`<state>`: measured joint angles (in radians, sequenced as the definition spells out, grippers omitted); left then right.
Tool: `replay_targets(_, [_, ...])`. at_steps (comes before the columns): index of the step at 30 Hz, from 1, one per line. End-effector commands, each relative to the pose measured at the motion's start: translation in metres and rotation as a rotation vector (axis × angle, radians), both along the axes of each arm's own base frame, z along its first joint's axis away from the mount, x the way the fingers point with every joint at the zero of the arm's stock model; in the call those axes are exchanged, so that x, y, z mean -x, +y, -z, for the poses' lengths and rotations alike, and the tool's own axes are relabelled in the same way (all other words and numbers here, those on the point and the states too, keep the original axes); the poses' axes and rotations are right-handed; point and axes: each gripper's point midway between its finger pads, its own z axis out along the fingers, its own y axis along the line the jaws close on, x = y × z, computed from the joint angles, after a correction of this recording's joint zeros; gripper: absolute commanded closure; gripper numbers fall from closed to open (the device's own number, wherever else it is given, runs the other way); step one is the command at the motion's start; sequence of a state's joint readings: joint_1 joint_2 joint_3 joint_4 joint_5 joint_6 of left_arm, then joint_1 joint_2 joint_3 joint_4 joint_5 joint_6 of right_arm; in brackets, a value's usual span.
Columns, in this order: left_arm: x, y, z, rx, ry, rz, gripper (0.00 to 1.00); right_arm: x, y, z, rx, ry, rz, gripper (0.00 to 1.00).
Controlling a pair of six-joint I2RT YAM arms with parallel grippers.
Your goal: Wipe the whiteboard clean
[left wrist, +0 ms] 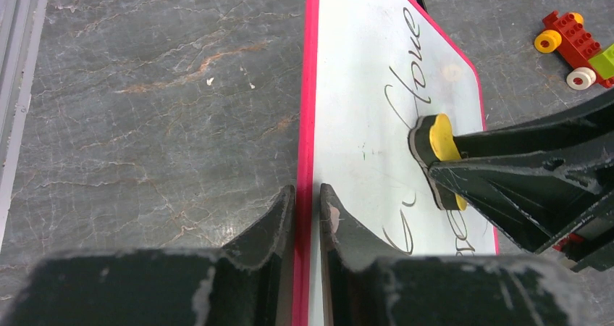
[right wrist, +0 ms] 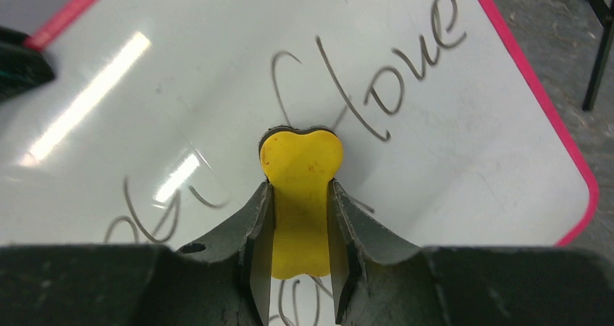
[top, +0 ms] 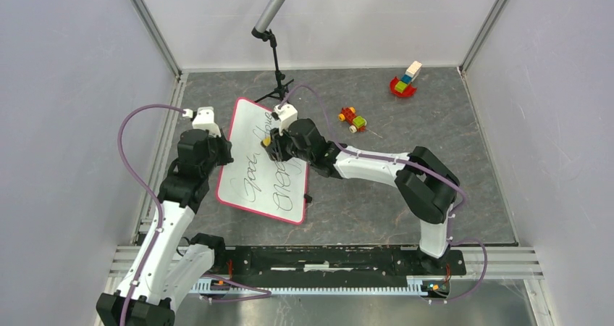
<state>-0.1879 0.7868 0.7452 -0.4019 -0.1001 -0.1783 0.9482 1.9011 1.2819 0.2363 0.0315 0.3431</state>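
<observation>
The whiteboard (top: 248, 168) is held tilted over the dark table left of centre, with a red-pink rim and black handwriting across it. My left gripper (top: 221, 152) is shut on its left rim; in the left wrist view the jaws pinch the rim (left wrist: 307, 123) from both sides at the gripper (left wrist: 308, 197). My right gripper (top: 272, 143) is shut on a yellow eraser (right wrist: 300, 159), whose dark pad rests on the whiteboard (right wrist: 449, 152) among the writing. The left wrist view shows the eraser (left wrist: 440, 139) standing on the board (left wrist: 362, 87).
A black tripod stand with a grey tube (top: 276, 58) rises just behind the board; one leg (right wrist: 599, 51) shows beside its far corner. A red and yellow toy car (top: 352, 119) sits right of the board, and a block toy (top: 405, 82) lies further back.
</observation>
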Motion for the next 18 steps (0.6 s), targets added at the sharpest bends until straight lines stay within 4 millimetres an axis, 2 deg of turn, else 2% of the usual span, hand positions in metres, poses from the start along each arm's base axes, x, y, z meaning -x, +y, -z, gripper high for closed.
replay_targets(1, [-0.001,-0.016,-0.006,0.071,-0.004,0.037,0.98,0.052,0.009,0.031,0.084,0.067,-0.107,1.0])
replay_targets(7, [0.008,-0.016,-0.005,0.095,0.01,0.027,0.98,0.086,0.06,-0.026,-0.053,0.001,-0.232,1.0])
replay_targets(10, [0.009,-0.021,0.004,0.104,0.023,0.054,0.98,0.096,0.076,-0.038,-0.115,-0.012,-0.264,1.0])
replay_targets(12, [0.009,-0.022,0.009,0.108,0.039,0.058,0.98,0.095,0.08,-0.034,-0.113,-0.007,-0.271,1.0])
replay_targets(14, [0.01,-0.023,0.009,0.107,0.047,0.06,0.98,0.087,0.073,-0.02,-0.069,-0.003,-0.247,1.0])
replay_targets(18, [0.01,-0.018,0.01,0.091,0.043,0.041,0.98,0.066,0.027,0.017,-0.02,0.043,-0.15,1.0])
